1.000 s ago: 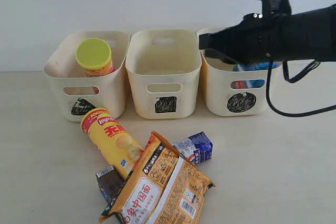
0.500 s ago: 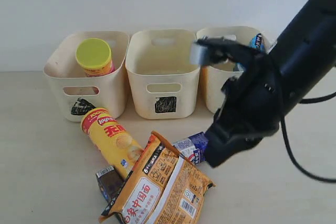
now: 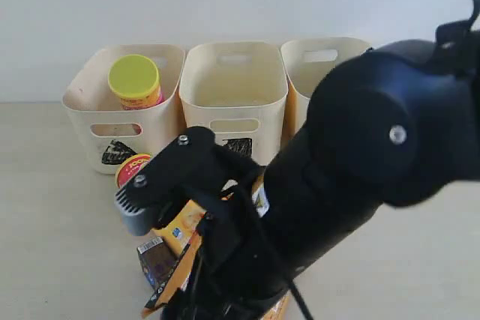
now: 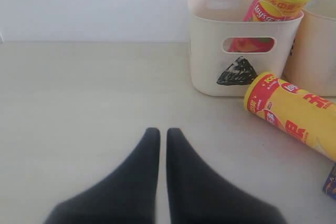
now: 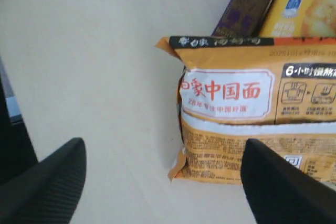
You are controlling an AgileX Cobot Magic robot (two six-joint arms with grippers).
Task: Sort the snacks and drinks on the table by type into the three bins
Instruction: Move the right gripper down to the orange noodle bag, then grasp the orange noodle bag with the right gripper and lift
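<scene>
The left end effector (image 4: 163, 145) is clenched on nothing, well above bare counter (image 4: 79, 103) and well apart from the pile, so it poses little risk. The yellow canister (image 4: 294, 114) lies on its side just beside the triangle bin (image 4: 210, 61). Being round, it would likely roll if the bag overlapping its far end is dragged away. The dark carton (image 5: 247, 9) lies just beside that bag's top edge and could be tugged along with it.

The right end effector (image 5: 163, 150) is released, its fingers spread wide above the orange-brown bag (image 5: 231, 124), with only the bag's corner between them. My worry is a pinch on that slack, crinkly corner: the film may slip out, or the bag may swing and knock its neighbours. The right arm also fills most of the exterior view and hides the blue-and-white carton.

Seen from the pile in the exterior view, the triangle bin stands at ten o'clock and holds the pink canister (image 3: 135, 80), lime lid up and leaning a little. The middle bin (image 3: 234, 95), at twelve o'clock, shows nothing inside as far as its visible walls tell. The third bin (image 3: 322, 65) sits at two o'clock; the arm covers its front, so I cannot tell its contents.
</scene>
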